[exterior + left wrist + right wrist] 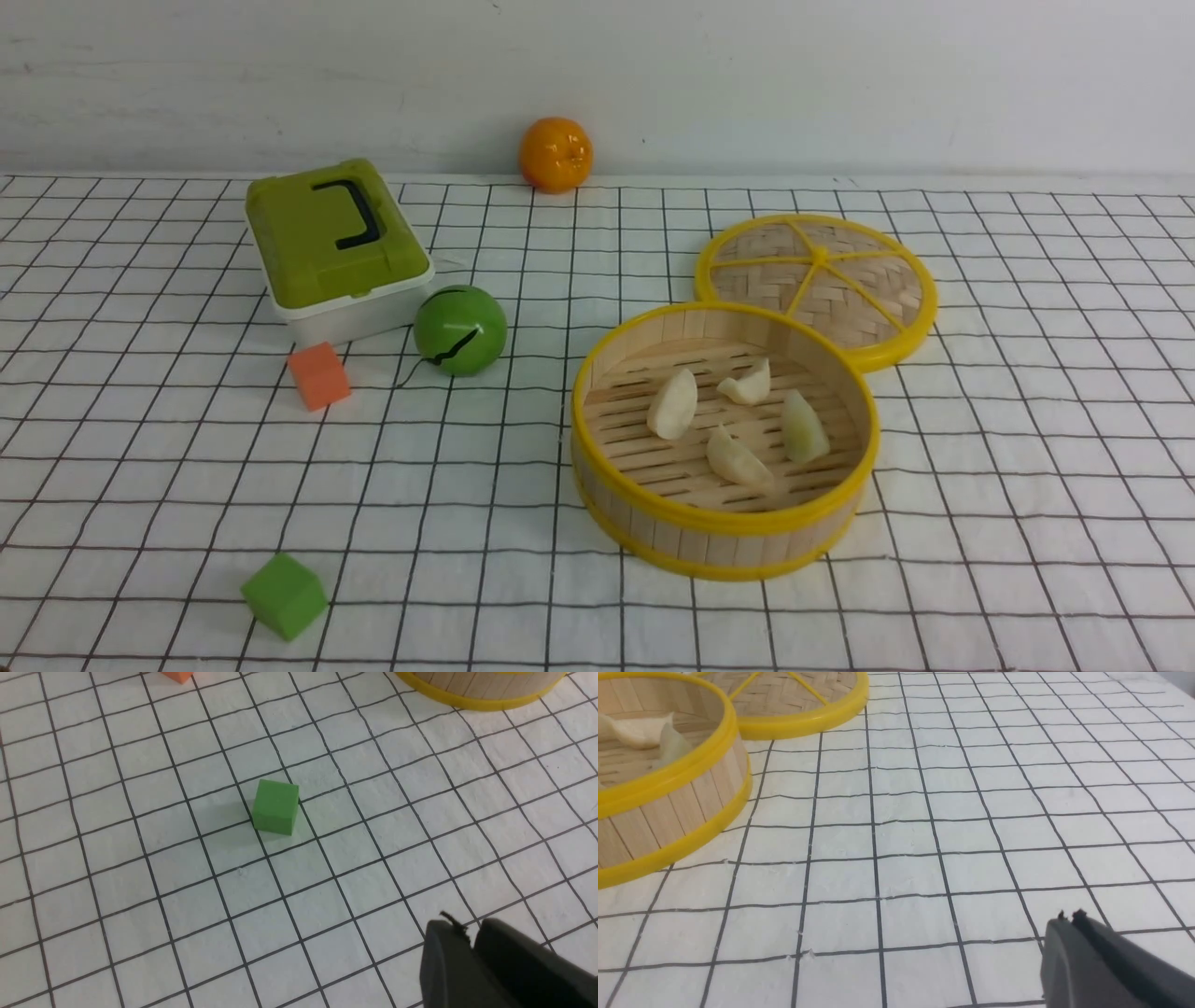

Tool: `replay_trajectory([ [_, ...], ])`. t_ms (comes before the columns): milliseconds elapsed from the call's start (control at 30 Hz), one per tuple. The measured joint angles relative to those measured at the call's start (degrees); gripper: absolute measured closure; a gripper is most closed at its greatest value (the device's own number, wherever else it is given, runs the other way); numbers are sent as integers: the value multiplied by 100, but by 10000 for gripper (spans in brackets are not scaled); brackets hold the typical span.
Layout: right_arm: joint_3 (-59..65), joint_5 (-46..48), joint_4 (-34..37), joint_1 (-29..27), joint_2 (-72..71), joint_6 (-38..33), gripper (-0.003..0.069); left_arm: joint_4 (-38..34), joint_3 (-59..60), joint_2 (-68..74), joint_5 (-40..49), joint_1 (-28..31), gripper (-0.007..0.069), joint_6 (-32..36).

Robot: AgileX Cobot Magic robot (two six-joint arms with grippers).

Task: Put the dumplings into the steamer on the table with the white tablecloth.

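Resting inside the steamer [724, 523], on its slatted floor, are four dumplings [738, 420]; none remains on the white tablecloth [1027, 448]. The steamer stands right of centre on the table, its woven lid [817, 285] lying flat just behind it, rims touching. Left gripper [469, 933] hangs above bare cloth near the green cube [275, 807], empty, fingers nearly together with a narrow gap between them. Right gripper [1069, 917] hovers over bare cloth well apart from the steamer, fingers pressed together, holding nothing. Orange cube [318, 375], green ball [459, 329], green-lidded box [331, 245] and orange fruit [555, 154] occupy the left and rear.
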Motion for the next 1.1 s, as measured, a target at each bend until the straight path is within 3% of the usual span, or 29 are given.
replay_trajectory([
  [1000,0,7,61,0,-6,0,657,11,0,0,0,0,513,0],
  [1100,0,7,61,0,-6,0,654,11,7,0,-327,0,519,-235],
])
